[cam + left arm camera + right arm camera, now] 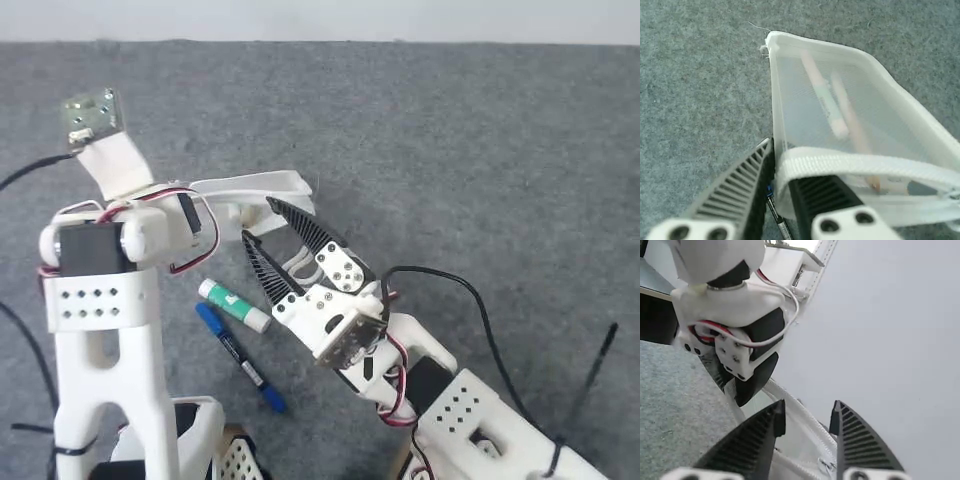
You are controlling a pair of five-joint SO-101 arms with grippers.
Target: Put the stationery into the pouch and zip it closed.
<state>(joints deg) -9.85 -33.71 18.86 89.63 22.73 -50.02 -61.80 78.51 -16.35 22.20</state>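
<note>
Pouch (840,100) was translucent white mesh cloth; table cover (450,130) looked rough grey felt; arm housings (100,340) were matt white plastic.

The left arm (100,300) is standing upright from its base and bending forward at the wrist, its pincer (781,172) pinching tight on the pouch (850,90) rim. The right arm (450,390) is lying low and outstretched, its pincer (807,412) gaping, fingers spread just beside the left pincer.

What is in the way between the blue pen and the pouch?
The glue stick lies between the blue pen and the pouch, close beside the pen. The right gripper, open, also sits there, by the pouch that the left gripper holds.
</note>
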